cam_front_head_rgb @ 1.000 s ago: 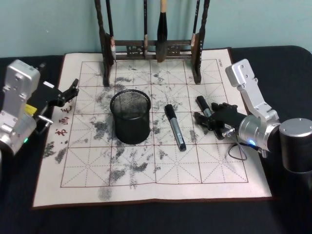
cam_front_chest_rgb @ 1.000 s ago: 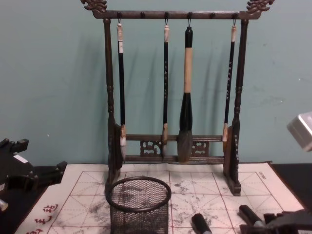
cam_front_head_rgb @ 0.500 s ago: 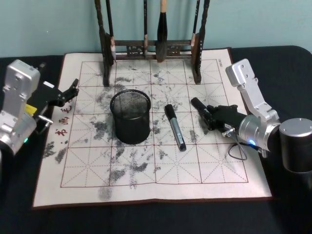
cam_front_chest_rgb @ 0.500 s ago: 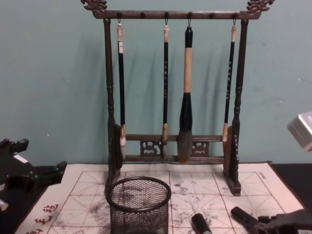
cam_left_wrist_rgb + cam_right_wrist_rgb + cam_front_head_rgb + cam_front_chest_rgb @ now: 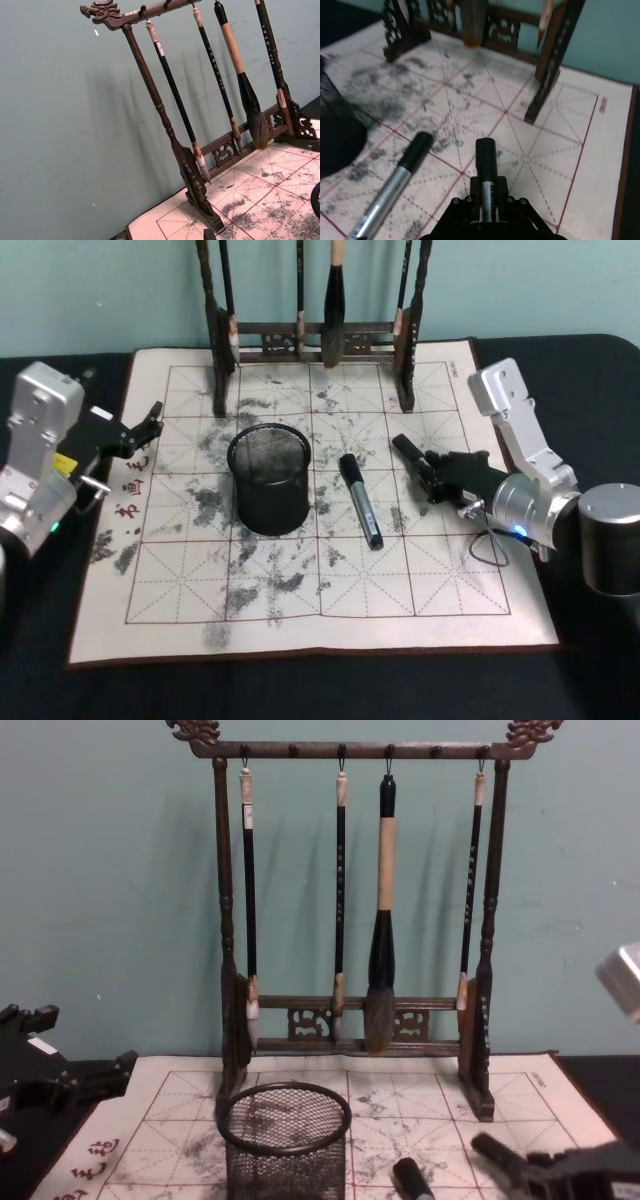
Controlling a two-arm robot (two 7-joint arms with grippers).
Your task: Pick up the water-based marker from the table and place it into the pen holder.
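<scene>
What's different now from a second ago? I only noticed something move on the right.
The right hand, gripping a marker, has lifted it slightly off the mat and swung its tip leftward, toward the pen holder. The second marker, the pen holder and the left hand stayed put.

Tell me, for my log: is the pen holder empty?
Empty: bare mesh inside the pen holder; the right tool grips one marker outside it.

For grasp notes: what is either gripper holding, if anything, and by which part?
The right gripper holds a marker by its barrel, capped end sticking out.
</scene>
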